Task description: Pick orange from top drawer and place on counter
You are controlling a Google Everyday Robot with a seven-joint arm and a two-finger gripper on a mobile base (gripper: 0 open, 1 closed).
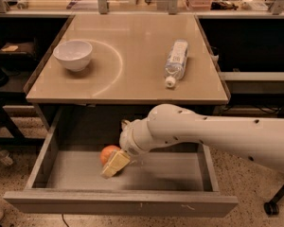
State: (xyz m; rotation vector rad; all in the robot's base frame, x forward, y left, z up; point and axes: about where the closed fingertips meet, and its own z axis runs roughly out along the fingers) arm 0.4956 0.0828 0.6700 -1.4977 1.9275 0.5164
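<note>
The orange [107, 152] lies on the floor of the open top drawer [118, 203], left of its middle. My gripper [114, 164] reaches down into the drawer from the right on a thick white arm. Its yellowish finger [115, 164] lies right against the orange's front right side and covers part of it. The beige counter [132, 82] with its curved arc mark is above the drawer.
A white bowl [73, 55] stands at the counter's left. A clear plastic bottle [175, 62] lies on its side at the counter's right. Dark shelving flanks the counter on both sides. The arm spans the drawer's right half.
</note>
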